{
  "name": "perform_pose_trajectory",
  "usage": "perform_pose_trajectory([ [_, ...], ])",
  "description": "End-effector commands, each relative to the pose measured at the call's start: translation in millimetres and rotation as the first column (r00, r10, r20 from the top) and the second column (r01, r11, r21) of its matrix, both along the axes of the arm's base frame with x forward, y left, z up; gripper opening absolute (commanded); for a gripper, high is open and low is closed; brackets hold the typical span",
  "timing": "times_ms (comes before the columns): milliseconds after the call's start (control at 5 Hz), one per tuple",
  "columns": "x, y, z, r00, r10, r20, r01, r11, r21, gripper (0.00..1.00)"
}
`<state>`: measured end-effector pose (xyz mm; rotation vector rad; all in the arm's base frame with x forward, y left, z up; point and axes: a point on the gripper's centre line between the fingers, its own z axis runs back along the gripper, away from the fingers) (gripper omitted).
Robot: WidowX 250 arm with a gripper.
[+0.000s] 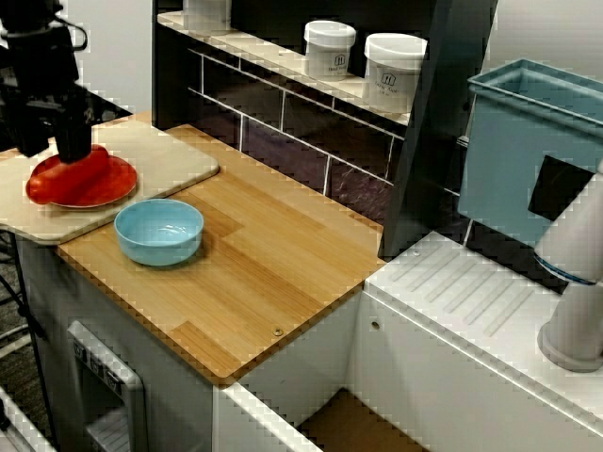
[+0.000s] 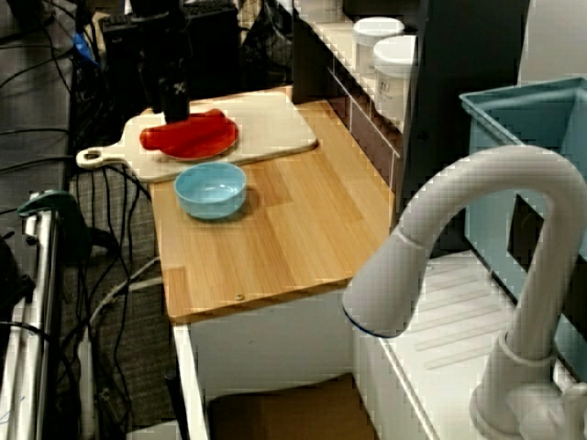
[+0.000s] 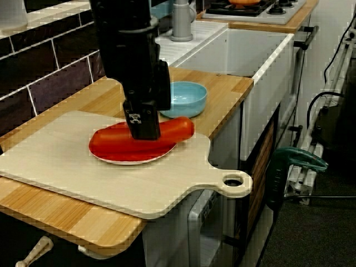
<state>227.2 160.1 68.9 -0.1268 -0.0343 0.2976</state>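
A red sausage [image 3: 175, 128] lies across a red plate [image 3: 128, 156] on a pale wooden cutting board [image 3: 67, 161]. My black gripper [image 3: 143, 130] comes straight down over the sausage's middle. One finger stands in front of it and the other shows too, with an open gap between them. The view from above the counter shows the gripper [image 1: 73, 151] at the plate's [image 1: 104, 188] left part, with the sausage [image 1: 94, 168] poking out to its right. A light blue bowl [image 1: 158, 231] sits empty on the counter beside the board [image 1: 170, 160].
The wooden counter [image 1: 264, 273] ends at a white sink [image 3: 250, 61] with a ribbed drainboard [image 1: 462, 301] and a grey faucet [image 2: 440, 238]. White jars [image 1: 394, 71] stand on the shelf behind. A teal bin [image 1: 528, 151] hangs at the right. Cables hang past the board's handle [image 2: 92, 158].
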Motion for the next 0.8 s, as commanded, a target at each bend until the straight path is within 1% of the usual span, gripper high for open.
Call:
perform_pose_trajectory([
  [0, 13.8, 5.5, 13.5, 0.998, 0.021, 0.063, -0.025, 0.998, 0.054, 1.0],
  [200, 22.5, 7.3, 12.9, 0.998, 0.028, 0.056, -0.031, 0.998, 0.054, 1.0],
  [400, 25.9, 3.3, 21.1, 0.997, -0.017, 0.072, 0.012, 0.998, 0.067, 1.0],
  [600, 16.9, -13.5, 25.6, 0.972, -0.202, 0.118, 0.187, 0.974, 0.126, 1.0],
])
